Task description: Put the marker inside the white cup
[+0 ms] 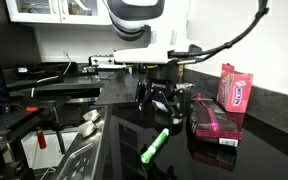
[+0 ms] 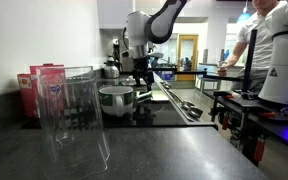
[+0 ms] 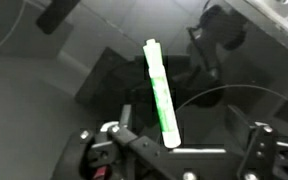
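The bright green marker [image 1: 154,146] lies flat on the glossy black counter; in the wrist view [image 3: 160,95] it runs lengthwise, with its near end between my fingers. My gripper [image 1: 163,103] hangs open and empty just above the counter, behind the marker. In the wrist view the open gripper [image 3: 184,142] shows a finger on each side and neither touches the marker. The squat white cup [image 2: 116,99] with a green band stands on the counter right beside my gripper [image 2: 142,84]. I cannot make out the cup in the wrist view.
A tall clear container [image 2: 74,118] stands close to the camera. A pink box [image 1: 235,87] stands upright and a dark box with pink print [image 1: 216,122] lies flat near the gripper. A red box [image 2: 44,90] stands by the wall. A person [image 2: 269,50] stands beyond the counter edge.
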Robot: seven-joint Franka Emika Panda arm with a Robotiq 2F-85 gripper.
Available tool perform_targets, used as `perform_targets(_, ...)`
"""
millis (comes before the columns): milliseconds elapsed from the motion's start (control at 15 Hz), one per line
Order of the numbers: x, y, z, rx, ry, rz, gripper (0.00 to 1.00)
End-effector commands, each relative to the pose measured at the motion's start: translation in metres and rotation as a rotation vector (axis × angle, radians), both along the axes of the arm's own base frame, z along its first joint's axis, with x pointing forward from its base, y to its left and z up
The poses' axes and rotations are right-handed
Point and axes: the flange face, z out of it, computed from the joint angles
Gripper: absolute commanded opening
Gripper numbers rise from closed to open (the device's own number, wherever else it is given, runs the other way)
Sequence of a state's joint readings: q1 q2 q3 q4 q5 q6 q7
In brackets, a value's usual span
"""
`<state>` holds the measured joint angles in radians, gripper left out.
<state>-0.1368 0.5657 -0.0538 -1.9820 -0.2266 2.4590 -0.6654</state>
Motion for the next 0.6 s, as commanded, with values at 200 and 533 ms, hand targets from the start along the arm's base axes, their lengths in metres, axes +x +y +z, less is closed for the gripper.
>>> perform_targets(200, 0.024, -0.005, -0.019, -0.011, 0.064, 0.077, 0.71)
perform_targets(533, 0.029, 0.011, -0.027, -0.013, 0.083, 0.114, 0.38)
